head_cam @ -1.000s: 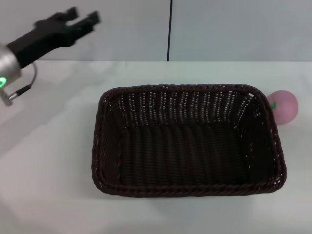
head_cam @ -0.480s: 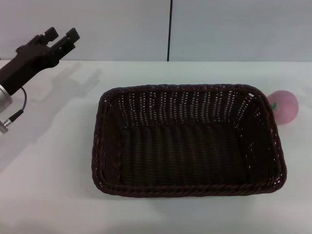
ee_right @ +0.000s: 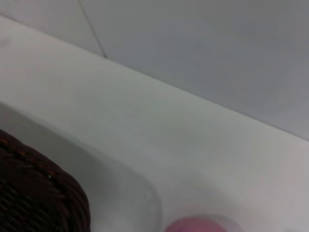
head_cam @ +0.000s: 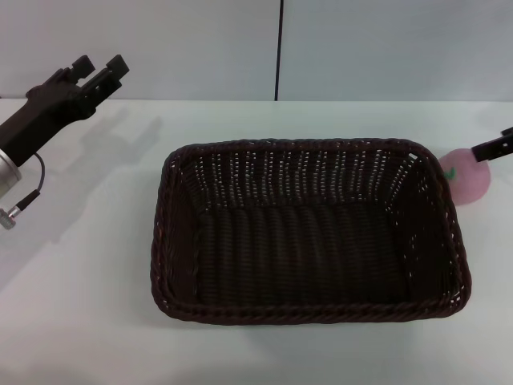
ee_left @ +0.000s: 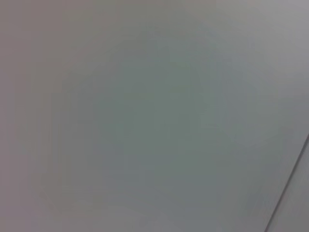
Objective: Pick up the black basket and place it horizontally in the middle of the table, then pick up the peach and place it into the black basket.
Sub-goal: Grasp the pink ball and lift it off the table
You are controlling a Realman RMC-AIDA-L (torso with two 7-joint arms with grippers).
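White tabletop [head_cam: 96,281] runs to a pale grey back wall with one dark vertical seam.

Black basket [head_cam: 309,231]: sits long side left-to-right around the middle of the tabletop, upright, open top, nothing inside. A rounded corner of its braided rim also shows in the right wrist view [ee_right: 38,193].

Peach [head_cam: 467,175]: on the tabletop just beside the basket's far right corner, outside it; whether the two touch cannot be told. Pink, with a small green leaf mark facing the basket. Only its top edge shows in the right wrist view [ee_right: 203,225].

Left gripper [head_cam: 100,72]: raised over the far left of the tabletop, well apart from the basket, pointing toward the back wall. Fingers [head_cam: 118,66] stand parted with a wide gap, holding nothing. Left wrist view shows only blank wall.

Right gripper [head_cam: 495,147]: only a dark tip enters at the right edge, over the peach's upper right side. Finger spread cannot be told; contact with the peach cannot be told.
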